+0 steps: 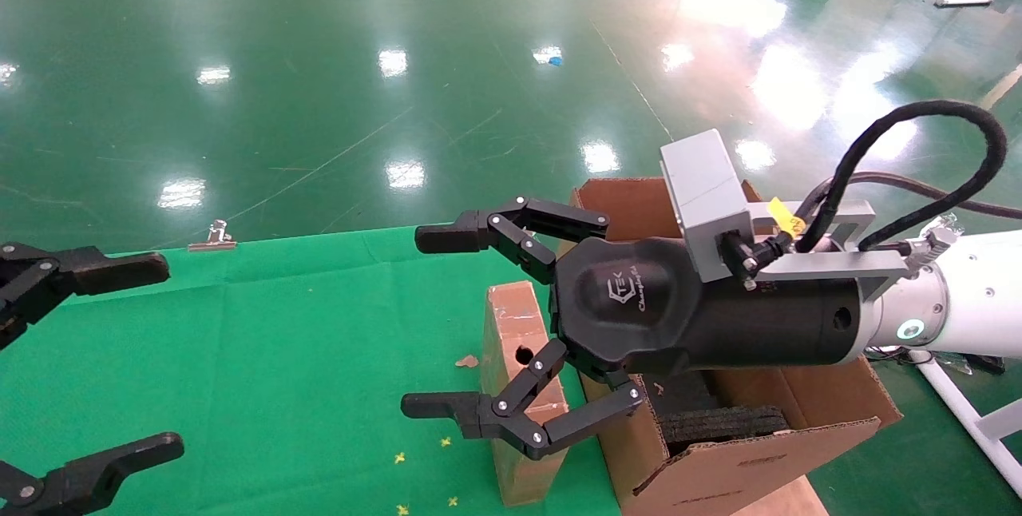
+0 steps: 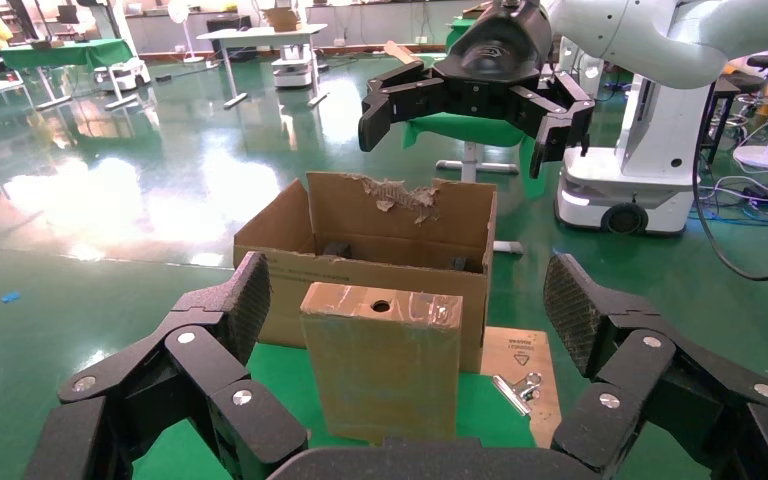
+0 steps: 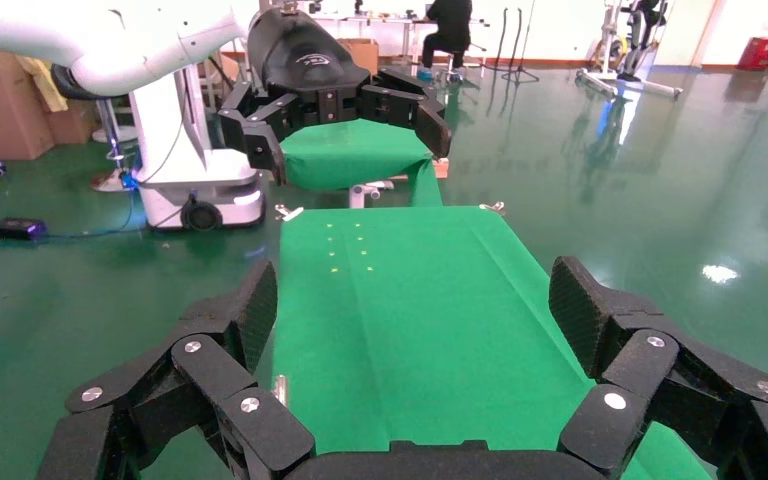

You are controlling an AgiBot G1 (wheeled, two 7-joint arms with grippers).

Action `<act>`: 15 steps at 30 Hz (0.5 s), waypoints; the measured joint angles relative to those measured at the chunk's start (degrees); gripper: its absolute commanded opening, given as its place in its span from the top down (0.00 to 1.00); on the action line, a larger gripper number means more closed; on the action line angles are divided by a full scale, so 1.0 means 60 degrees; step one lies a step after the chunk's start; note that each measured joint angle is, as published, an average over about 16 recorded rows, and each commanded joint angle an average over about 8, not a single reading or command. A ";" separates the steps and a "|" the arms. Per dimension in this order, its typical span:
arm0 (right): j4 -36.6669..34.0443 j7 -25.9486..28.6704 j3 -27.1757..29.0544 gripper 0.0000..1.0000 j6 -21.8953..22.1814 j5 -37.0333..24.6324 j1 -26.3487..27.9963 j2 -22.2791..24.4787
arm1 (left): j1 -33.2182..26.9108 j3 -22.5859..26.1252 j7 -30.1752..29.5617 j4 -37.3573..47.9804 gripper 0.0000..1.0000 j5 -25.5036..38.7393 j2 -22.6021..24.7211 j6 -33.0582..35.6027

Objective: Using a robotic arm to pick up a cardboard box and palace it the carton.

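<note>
With the right gripper [image 1: 411, 320] spread wide above the upright cardboard box [image 1: 520, 388] at the green table's [image 1: 303, 356] right edge beside the carton [image 1: 750, 436], toppling was risked by any off-centre descent, while the left gripper [image 1: 164, 356] was held open near the left edge.

bright overhead light | glare patches on glossy green floor [image 1: 399, 61] | sharp focus

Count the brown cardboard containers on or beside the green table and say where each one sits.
2. The small cardboard box stands upright on the green table, below the right end effector. The larger carton stands right beside it, at the table's right edge.
</note>
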 measured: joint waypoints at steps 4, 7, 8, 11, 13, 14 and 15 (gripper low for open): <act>0.0000 0.0000 0.0000 0.00 0.0000 0.0000 0.0000 0.0000 | 0.0000 0.0000 0.0000 0.0000 0.00 0.0000 0.0000 0.0000; 0.0000 0.0000 0.0000 0.00 0.0000 0.0000 0.0000 0.0000 | 0.0000 0.0000 0.0000 0.0000 0.00 0.0000 0.0000 0.0000; 0.0000 0.0000 0.0000 0.00 0.0000 0.0000 0.0000 0.0000 | 0.0000 0.0000 0.0000 0.0000 0.00 0.0000 0.0000 0.0000; 0.0001 0.0004 -0.0004 0.00 -0.0001 -0.0004 -0.0001 0.0000 | 0.0000 0.0000 0.0000 0.0000 0.00 0.0000 0.0000 0.0000; 0.0006 0.0018 -0.0018 0.00 -0.0001 -0.0020 0.0001 -0.0004 | -0.0001 0.0001 0.0000 0.0001 0.00 0.0000 0.0000 0.0000; 0.0011 0.0033 -0.0032 0.00 0.0001 -0.0035 0.0004 -0.0008 | -0.0001 0.0001 0.0001 0.0001 0.00 0.0000 0.0000 0.0000; 0.0016 0.0055 -0.0051 0.00 0.0003 -0.0060 0.0011 -0.0014 | -0.0001 0.0001 0.0001 0.0002 0.00 0.0000 0.0000 0.0000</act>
